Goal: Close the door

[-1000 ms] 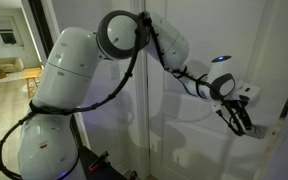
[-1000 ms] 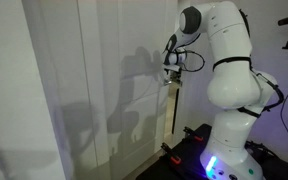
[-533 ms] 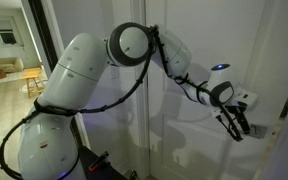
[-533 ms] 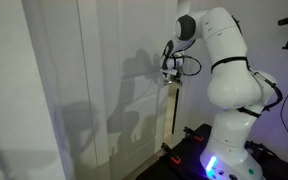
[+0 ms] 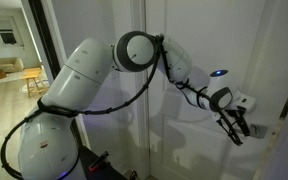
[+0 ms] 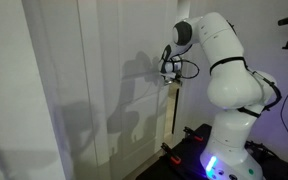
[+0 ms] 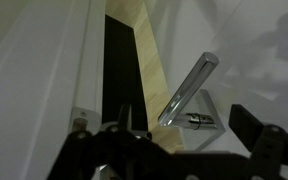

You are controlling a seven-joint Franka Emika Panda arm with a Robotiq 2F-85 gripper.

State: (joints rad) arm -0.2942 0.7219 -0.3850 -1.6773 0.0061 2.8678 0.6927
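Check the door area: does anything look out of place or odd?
Yes. In the wrist view the door is ajar: a dark gap shows beside its bare wooden edge. The lever handle looks slanted, though the camera may be tilted. Nothing looks damaged.

The white arm (image 6: 229, 60) stands at the right and reaches left; its gripper (image 6: 171, 73) is at the edge of the white door (image 6: 99, 70)

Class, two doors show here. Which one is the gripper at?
The white panelled door with the silver lever handle; the gripper is by that handle. The dark-framed glass doorway is well away.
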